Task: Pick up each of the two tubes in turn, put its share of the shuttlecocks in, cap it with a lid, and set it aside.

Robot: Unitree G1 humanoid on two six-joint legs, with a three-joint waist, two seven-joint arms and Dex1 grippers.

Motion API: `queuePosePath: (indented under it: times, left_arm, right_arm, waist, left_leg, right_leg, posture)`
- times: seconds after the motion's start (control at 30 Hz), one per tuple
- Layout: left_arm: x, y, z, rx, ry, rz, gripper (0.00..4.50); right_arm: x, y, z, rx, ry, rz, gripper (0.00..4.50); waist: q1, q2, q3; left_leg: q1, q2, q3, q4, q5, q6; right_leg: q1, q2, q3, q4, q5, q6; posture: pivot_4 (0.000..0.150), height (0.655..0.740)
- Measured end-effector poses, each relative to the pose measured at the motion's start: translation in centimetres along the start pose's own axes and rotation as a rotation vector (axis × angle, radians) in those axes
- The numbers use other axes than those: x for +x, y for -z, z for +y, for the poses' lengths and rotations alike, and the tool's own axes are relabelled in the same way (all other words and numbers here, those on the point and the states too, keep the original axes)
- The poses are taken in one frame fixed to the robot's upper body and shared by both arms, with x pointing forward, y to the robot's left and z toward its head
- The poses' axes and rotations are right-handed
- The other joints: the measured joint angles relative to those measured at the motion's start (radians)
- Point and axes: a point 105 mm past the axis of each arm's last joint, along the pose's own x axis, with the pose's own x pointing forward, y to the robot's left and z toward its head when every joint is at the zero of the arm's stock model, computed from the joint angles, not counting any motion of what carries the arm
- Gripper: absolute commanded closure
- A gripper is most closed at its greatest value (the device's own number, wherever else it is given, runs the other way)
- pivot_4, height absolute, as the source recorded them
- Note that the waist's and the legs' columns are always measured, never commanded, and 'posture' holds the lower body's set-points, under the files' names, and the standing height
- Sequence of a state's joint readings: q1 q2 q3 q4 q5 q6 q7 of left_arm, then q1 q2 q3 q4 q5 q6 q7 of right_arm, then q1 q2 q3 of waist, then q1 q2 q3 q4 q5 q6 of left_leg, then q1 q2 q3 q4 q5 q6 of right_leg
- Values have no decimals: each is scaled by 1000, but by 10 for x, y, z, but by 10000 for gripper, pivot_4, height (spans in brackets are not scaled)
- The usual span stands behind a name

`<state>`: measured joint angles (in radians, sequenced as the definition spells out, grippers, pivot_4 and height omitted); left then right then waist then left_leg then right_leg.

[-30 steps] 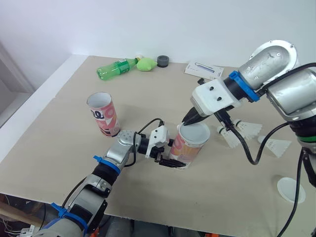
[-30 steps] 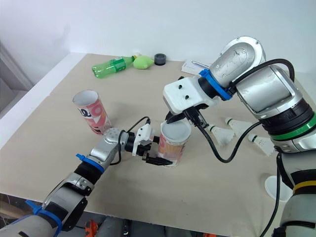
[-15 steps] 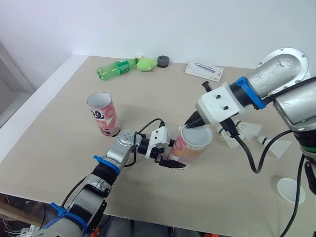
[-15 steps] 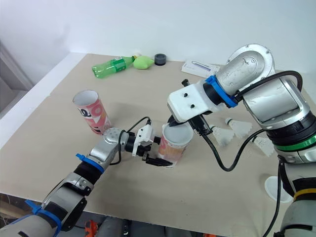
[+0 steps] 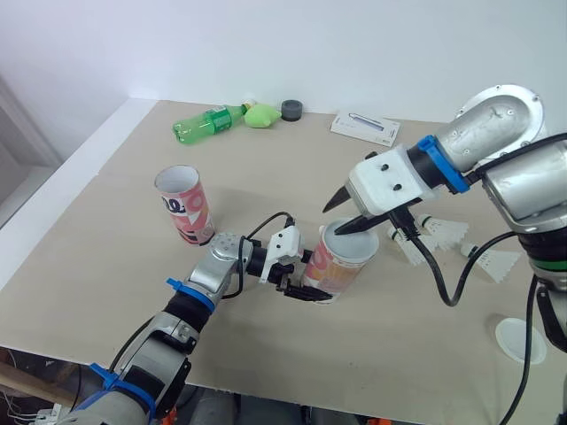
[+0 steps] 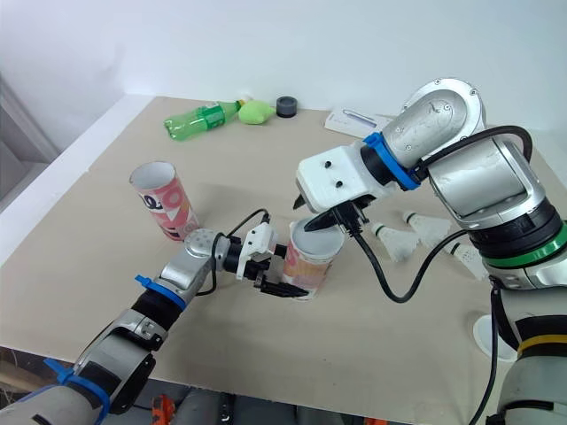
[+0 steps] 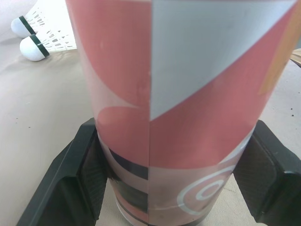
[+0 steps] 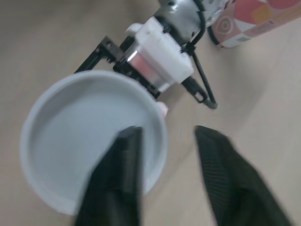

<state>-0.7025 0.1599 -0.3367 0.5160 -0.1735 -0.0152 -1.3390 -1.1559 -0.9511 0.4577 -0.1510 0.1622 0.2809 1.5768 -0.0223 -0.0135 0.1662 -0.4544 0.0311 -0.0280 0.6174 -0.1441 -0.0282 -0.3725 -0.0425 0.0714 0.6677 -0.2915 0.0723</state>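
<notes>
Pink-and-white patterned tube (image 5: 337, 270) stands near the middle of the tan table (image 5: 106, 257), leaning a little toward the robot's right. The left gripper (image 5: 310, 282) is clamped around it low on its body. In the left wrist view both black fingers (image 7: 70, 183) press against opposite sides of the tube. A white lid (image 5: 352, 241) sits on the tube's mouth.

The right gripper (image 5: 333, 221) hangs just above that lid with its two fingers spread apart and nothing between them. In the right wrist view one finger (image 8: 117, 179) lies over the lid's recessed face and the other sits outside the rim; whether either touches the lid cannot be told.

A second, open tube (image 5: 184, 205) stands upright well to the left. Three shuttlecocks (image 5: 447, 232) lie on the table to the right, and a spare lid (image 5: 521, 341) lies nearer the front edge.
</notes>
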Motion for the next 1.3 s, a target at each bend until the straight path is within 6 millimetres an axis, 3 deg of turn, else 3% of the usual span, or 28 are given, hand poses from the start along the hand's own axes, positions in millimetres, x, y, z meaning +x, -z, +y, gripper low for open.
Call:
queuePosePath:
  times: [0.1,0.13,0.27,0.33,0.47,0.8,1.03,1.3]
  left_arm:
    - [0,0,0,0,1,0,11909]
    - [0,0,-1,0,3,-1,11909]
    - [2,-1,-1,3,3,-5,11909]
    - [2,0,-2,2,5,-7,11909]
    - [-1,1,-1,1,0,-1,11909]
    - [-1,1,-1,1,0,-1,11909]
    - [-1,1,-1,1,-2,-2,11909]
    - [-1,1,0,5,-5,-1,11909]
  right_arm:
    - [-1,-2,-5,32,10,-23,24254]
    - [-19,-7,-18,51,80,-47,24254]
    - [-27,-10,-15,93,77,-93,24254]
    - [-42,-16,-8,127,83,-133,29404]
    - [-45,-16,1,158,67,-141,44690]
    - [-37,-9,8,175,42,-115,44690]
    - [-25,6,31,187,-65,-22,44690]
    - [-21,4,35,132,-113,-7,44690]
  waist:
    - [0,0,0]
    - [0,0,0]
    - [0,1,0]
    - [1,1,1]
    - [-1,1,1]
    - [-1,1,1]
    - [-1,2,1]
    - [-1,2,1]
  left_leg:
    - [0,0,0,0,0,0]
    - [0,0,0,0,0,0]
    - [0,0,-1,0,0,0]
    - [-1,0,-1,0,0,0]
    - [0,0,-1,0,0,0]
    - [0,0,-1,0,0,-1]
    - [0,0,0,0,0,-1]
    - [0,0,-1,0,0,-1]
  right_leg:
    - [0,0,0,0,0,0]
    - [0,0,0,1,0,0]
    - [0,0,0,1,0,0]
    - [0,0,0,0,-1,0]
    - [0,0,0,0,-1,-1]
    - [0,1,0,1,-1,-1]
    - [-1,0,0,1,-1,-1]
    - [0,0,0,1,-1,-1]
  posture:
    - [1500,7294]
    - [1500,7294]
    - [1500,7294]
    - [1500,7294]
    - [1500,7294]
    - [1500,7294]
    - [1500,7294]
    - [1500,7294]
